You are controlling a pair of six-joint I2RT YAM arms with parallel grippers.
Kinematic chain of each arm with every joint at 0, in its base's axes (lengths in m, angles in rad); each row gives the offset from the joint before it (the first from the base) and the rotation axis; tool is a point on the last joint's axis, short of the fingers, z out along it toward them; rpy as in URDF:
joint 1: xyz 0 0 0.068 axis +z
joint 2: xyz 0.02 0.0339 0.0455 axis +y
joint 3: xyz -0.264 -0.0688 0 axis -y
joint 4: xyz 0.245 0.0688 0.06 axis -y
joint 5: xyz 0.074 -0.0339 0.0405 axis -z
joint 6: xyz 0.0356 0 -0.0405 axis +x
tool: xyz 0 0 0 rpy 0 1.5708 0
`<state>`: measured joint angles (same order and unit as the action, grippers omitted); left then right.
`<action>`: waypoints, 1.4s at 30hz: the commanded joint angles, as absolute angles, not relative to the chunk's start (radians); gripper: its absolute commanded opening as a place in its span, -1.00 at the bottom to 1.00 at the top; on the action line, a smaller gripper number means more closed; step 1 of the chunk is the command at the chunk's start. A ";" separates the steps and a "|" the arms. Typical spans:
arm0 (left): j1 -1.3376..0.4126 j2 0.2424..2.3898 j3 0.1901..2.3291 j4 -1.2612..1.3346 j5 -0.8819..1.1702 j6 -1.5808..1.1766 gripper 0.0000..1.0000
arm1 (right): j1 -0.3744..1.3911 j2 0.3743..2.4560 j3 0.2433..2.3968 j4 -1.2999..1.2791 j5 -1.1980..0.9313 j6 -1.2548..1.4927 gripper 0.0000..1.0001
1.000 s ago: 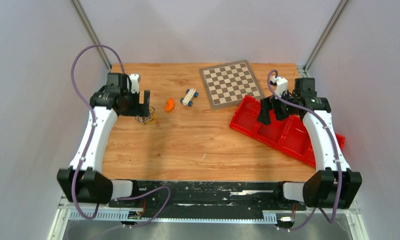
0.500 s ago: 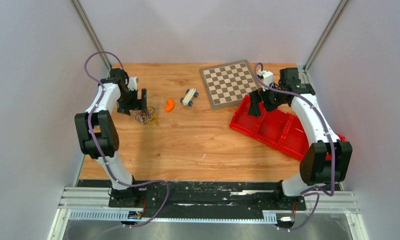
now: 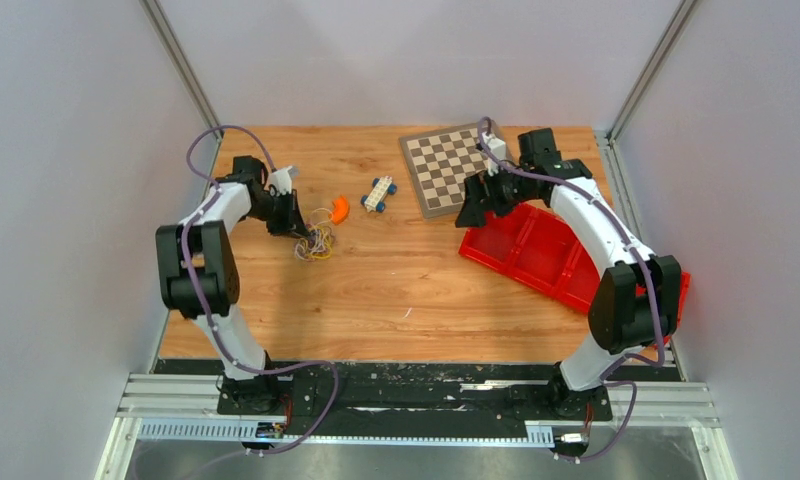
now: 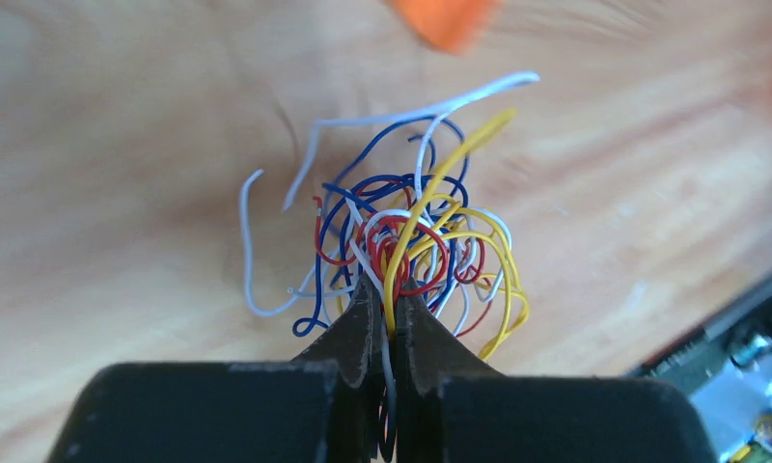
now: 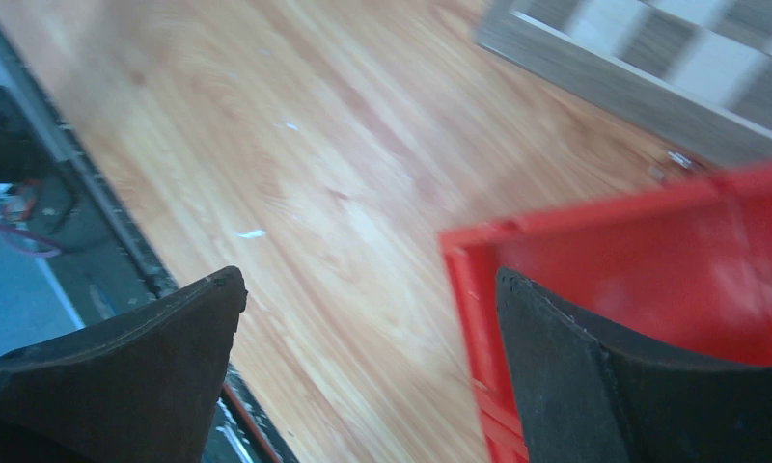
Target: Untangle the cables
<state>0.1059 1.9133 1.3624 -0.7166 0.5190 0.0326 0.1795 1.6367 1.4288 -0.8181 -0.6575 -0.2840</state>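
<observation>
Top external: table (image 3: 406,290); red tray (image 3: 536,250) right of chessboard (image 3: 446,170). At chessboard's near edge, right gripper (image 3: 476,205), jaws wide, empty. Well left of chessboard, left gripper (image 3: 296,225) pinched tight on cables (image 3: 317,243). Step, as judged: bundle grabbed, no strand separated yet. Next move likely needs right gripper to reach over, pick one loose end, pull apart. Only left wrist view shows blue strands and free white and yellow ends.

No writing, label, brand, number or sign can be read in any view. The chessboard (image 3: 439,177), at the upper middle of the top view, shows only plain checked squares. Any marking on the arms is too small to tell.
</observation>
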 commanded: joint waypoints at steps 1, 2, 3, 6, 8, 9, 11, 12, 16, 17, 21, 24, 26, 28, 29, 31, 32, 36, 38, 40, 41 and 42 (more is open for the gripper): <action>0.053 1.561 1.213 -0.643 0.827 0.029 -1.00 | 0.309 1.647 1.458 -0.659 -0.795 -0.113 1.00; 0.040 1.529 1.170 -0.631 0.854 0.017 -1.00 | 0.347 1.647 1.447 -0.619 -0.814 -0.082 1.00; 0.027 1.471 1.151 -0.598 0.907 -0.030 -1.00 | 0.386 1.649 1.434 -0.569 -0.835 -0.048 1.00; 0.006 1.381 1.075 -0.514 0.955 -0.121 -1.00 | 0.503 1.681 1.440 -0.457 -0.847 0.046 1.00; -0.037 1.332 1.035 -0.449 0.983 -0.180 -1.00 | 0.568 1.725 1.489 -0.435 -0.857 0.082 1.00; -0.060 1.304 1.022 -0.397 1.000 -0.226 -1.00 | 0.597 1.744 1.512 -0.427 -0.859 0.092 1.00; -0.089 1.276 0.974 -0.316 1.037 -0.306 -1.00 | 0.648 1.780 1.549 -0.414 -0.857 0.098 1.00; -0.098 1.259 0.966 -0.292 1.050 -0.329 -1.00 | 0.669 1.796 1.562 -0.411 -0.852 0.096 1.00; -0.117 1.226 0.971 -0.307 1.109 -0.335 -1.00 | 0.698 1.844 1.589 -0.410 -0.799 0.099 0.36; -0.113 1.221 0.985 -0.364 1.109 -0.301 -1.00 | 0.689 1.841 1.585 -0.411 -0.796 0.094 0.10; -0.070 1.181 0.985 -0.450 1.102 -0.260 -1.00 | 0.646 1.787 1.520 -0.423 -0.780 0.053 -1.00; -0.018 1.182 1.028 -0.621 1.002 -0.138 -1.00 | 0.598 1.723 1.464 -0.469 -0.722 0.008 -1.00; 0.049 1.213 1.076 -0.755 0.921 -0.034 -0.98 | 0.552 1.680 1.426 -0.498 -0.679 -0.034 -1.00; 0.132 1.253 1.122 -0.877 0.859 0.066 -0.91 | 0.502 1.638 1.388 -0.525 -0.647 -0.054 -1.00; 0.153 1.267 1.142 -0.909 0.840 0.092 -0.90 | 0.480 1.619 1.371 -0.541 -0.631 -0.068 -1.00; 0.222 1.300 1.156 -0.980 0.783 0.151 -0.90 | 0.440 1.584 1.342 -0.583 -0.601 -0.101 -1.00; 0.271 1.316 1.159 -1.010 0.758 0.175 -0.90 | 0.422 1.565 1.327 -0.604 -0.592 -0.116 -1.00; 0.393 1.359 1.175 -1.108 0.763 0.278 -1.00 | 0.355 1.473 1.263 -0.649 -0.572 -0.155 -1.00; 0.425 1.366 1.173 -1.126 0.758 0.312 -1.00 | 0.339 1.439 1.239 -0.658 -0.561 -0.173 -1.00; 0.437 1.367 1.162 -1.128 0.748 0.336 -1.00 | 0.333 1.415 1.227 -0.669 -0.559 -0.184 -1.00; 0.439 1.366 1.158 -1.126 0.742 0.345 -1.00 | 0.329 1.407 1.225 -0.675 -0.556 -0.191 -1.00; 0.441 1.365 1.148 -1.118 0.720 0.357 -1.00 | 0.327 1.399 1.227 -0.681 -0.550 -0.197 -1.00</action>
